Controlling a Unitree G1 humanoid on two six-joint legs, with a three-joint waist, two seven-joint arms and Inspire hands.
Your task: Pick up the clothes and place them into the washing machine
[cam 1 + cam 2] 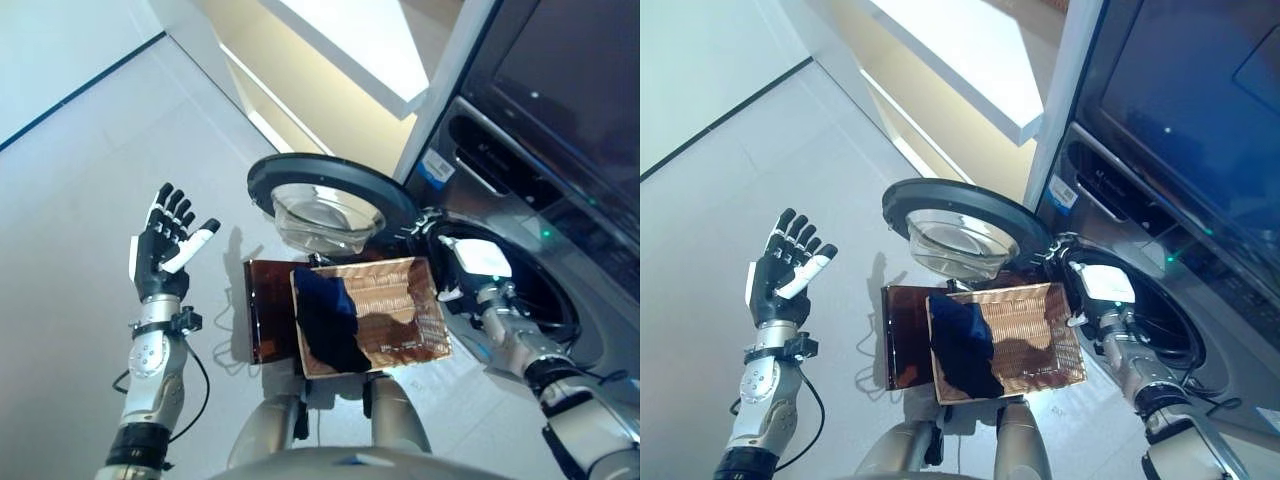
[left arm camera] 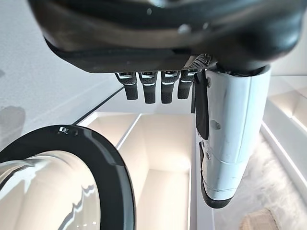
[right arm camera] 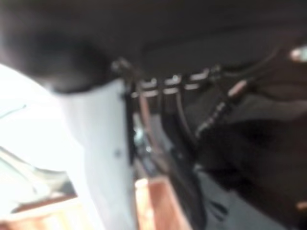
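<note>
A dark blue cloth [image 1: 325,320] lies in the left half of a woven basket [image 1: 415,305] standing in front of me. The washing machine's drum opening [image 1: 535,300] is at the right, and its round door [image 1: 262,178] hangs open above the basket. My right hand [image 1: 478,260] reaches to the near rim of that opening. In the right wrist view its fingers [image 3: 165,129] run out fairly straight, and I cannot make out the dark shape past them. My left hand [image 1: 160,252] is raised at the left, open and empty, well clear of the basket.
A brown glossy board [image 1: 265,310] sticks out from under the basket's left side. The machine's dark front panel [image 1: 560,90] rises at the upper right. A pale shelf edge [image 1: 350,50] runs along the back. Grey floor [image 1: 80,180] spreads to the left.
</note>
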